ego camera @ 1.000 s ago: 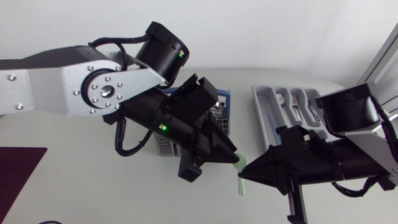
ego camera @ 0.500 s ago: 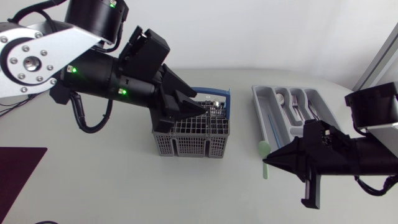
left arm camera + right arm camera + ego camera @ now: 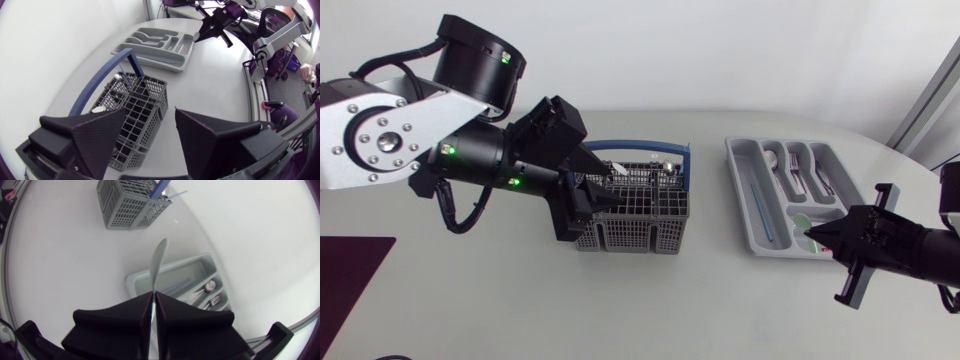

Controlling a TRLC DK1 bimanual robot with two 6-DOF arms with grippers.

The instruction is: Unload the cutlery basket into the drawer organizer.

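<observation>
The grey cutlery basket [image 3: 632, 208] with a blue handle stands mid-table and still holds some cutlery. My left gripper [image 3: 588, 200] hangs open over its left side; in the left wrist view the basket [image 3: 132, 107] lies just beyond the spread fingers [image 3: 90, 132], which hold nothing. The grey drawer organizer [image 3: 750, 180] lies to the right. My right gripper [image 3: 814, 236] is shut on a pale green spoon [image 3: 802, 221], whose bowl is over the organizer's near end. In the right wrist view the spoon [image 3: 158, 262] sticks out from the closed gripper [image 3: 152, 294] above the organizer [image 3: 135, 280].
Forks and spoons [image 3: 800, 168] lie in the organizer's compartments, with a thin blue piece [image 3: 761, 205] in its left slot. A dark purple mat [image 3: 350, 270] lies at the table's front left corner.
My left arm pulled back from the middle to above the basket and its gripper opened. My right gripper carried the green spoon rightward to the organizer.
</observation>
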